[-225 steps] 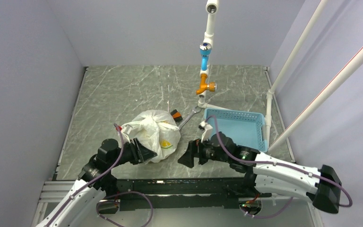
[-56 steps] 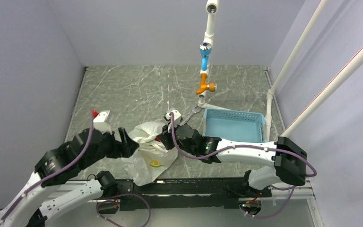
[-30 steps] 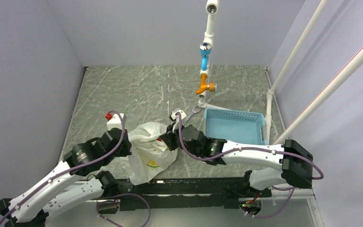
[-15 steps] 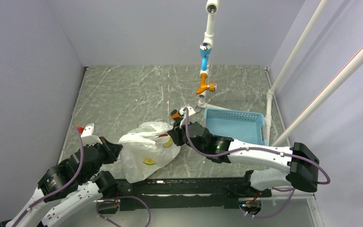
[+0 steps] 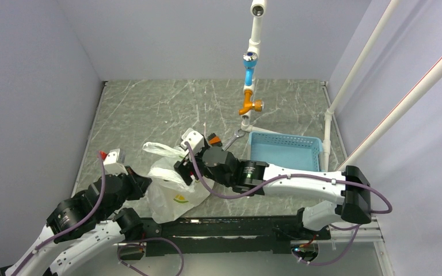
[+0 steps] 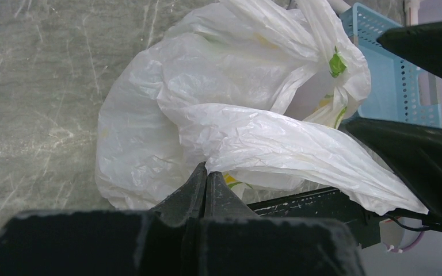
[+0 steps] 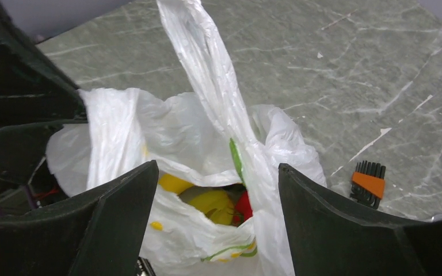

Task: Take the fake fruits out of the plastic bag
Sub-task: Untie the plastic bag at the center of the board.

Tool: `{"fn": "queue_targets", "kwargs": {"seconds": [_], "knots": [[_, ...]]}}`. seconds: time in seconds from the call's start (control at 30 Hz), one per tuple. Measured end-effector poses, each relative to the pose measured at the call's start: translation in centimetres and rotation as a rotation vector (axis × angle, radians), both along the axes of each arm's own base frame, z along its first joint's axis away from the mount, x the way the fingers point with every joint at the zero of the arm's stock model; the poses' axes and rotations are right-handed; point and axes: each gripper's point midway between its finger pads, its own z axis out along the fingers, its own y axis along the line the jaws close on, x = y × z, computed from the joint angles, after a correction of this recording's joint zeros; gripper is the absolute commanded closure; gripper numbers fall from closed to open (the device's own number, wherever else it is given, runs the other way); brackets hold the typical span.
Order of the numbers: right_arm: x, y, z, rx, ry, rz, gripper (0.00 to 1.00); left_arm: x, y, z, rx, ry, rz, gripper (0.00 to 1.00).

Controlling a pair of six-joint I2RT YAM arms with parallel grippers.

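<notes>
Plain lavender walls (image 5: pixel 178 34) enclose a grey marble-patterned bench (image 5: pixel 149 109). A white pipe (image 5: pixel 255 34) with blue and orange valves stands at the rear, right of centre.

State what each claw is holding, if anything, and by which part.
The left claw pinches the plastic bag by a fold of film at its side. The right claw, open over the bag's mouth, holds nothing.

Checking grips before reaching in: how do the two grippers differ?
The left gripper is shut, pinching the bag; the right gripper is open, holding nothing. The left sits at the bag's side; the right faces its mouth, fruits visible inside. Both are at the bag.
</notes>
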Motion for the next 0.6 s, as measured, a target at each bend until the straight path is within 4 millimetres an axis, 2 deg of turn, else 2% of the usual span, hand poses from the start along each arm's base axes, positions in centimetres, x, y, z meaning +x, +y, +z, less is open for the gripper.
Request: {"fn": "queue_targets", "kwargs": {"seconds": [0.13,0.23,0.33,0.43,0.6], "knots": [[1.2,0.9,-0.8,-0.041,0.016,-0.024,0.14,-0.2,-0.2,0.0,-0.005,0.006,-0.013,1.0],[2.1,2.2,-1.3,-0.066,0.021,-0.045,0.18,-0.2,-0.3,0.0,-0.007,0.008,-0.018,1.0],[3.4,3.3,-2.4,-0.105,0.021,-0.1,0.33,-0.3,-0.3,-0.1,-0.008,0.01,-0.021,1.0],[4.6,4.1,-3.5,-0.136,0.033,-0.155,0.61,-0.3,-0.3,-0.2,-0.004,0.02,-0.021,1.0],[6.7,3.2,-4.0,-0.142,0.056,-0.259,0.88,-0.9,-0.3,-0.6,0.008,0.07,-0.025,1.0]]}}
